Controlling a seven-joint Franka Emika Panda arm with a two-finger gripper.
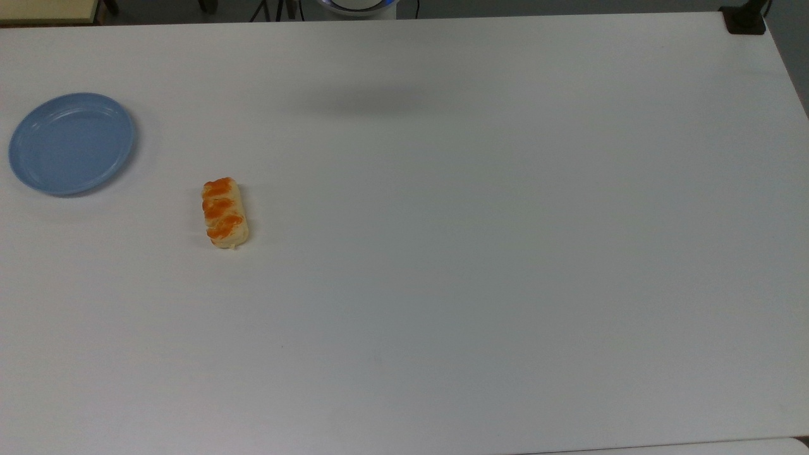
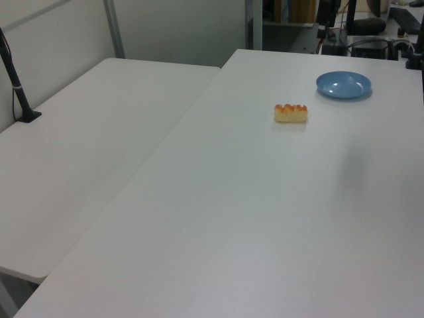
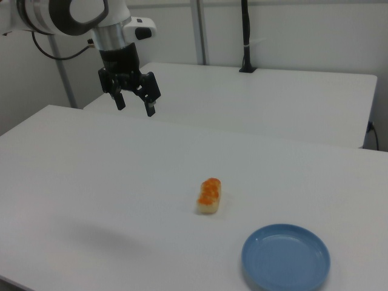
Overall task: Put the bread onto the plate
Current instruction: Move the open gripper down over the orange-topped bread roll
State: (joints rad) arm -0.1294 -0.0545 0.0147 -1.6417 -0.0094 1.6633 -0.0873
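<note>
The jaws stand spread apart with nothing between them, both black fingers pointing down. The gripper (image 3: 134, 103) hangs in the air high above the white table (image 3: 91, 176), toward the right view's upper left, at the end of a white and grey arm (image 3: 66, 15) that reaches in from that corner. A soft shadow lies on the table below it.

Well apart from the gripper, near the middle of the right view, the bread (image 3: 210, 195) lies flat on the table, a pale roll with orange-brown glazed stripes on top. In the top view the bread (image 1: 224, 212) sits left of centre, its long side running roughly up and down.

The plate (image 3: 286, 257), light blue and round, rests empty on the table near the bread but not touching it. In the top view the plate (image 1: 71, 143) is by the table's left edge, above and left of the bread; in the left view the plate (image 2: 343, 84) lies beyond the bread (image 2: 291, 113).

A second white table (image 3: 254, 100) stands alongside, with a black post (image 3: 246, 36) clamped to it.
</note>
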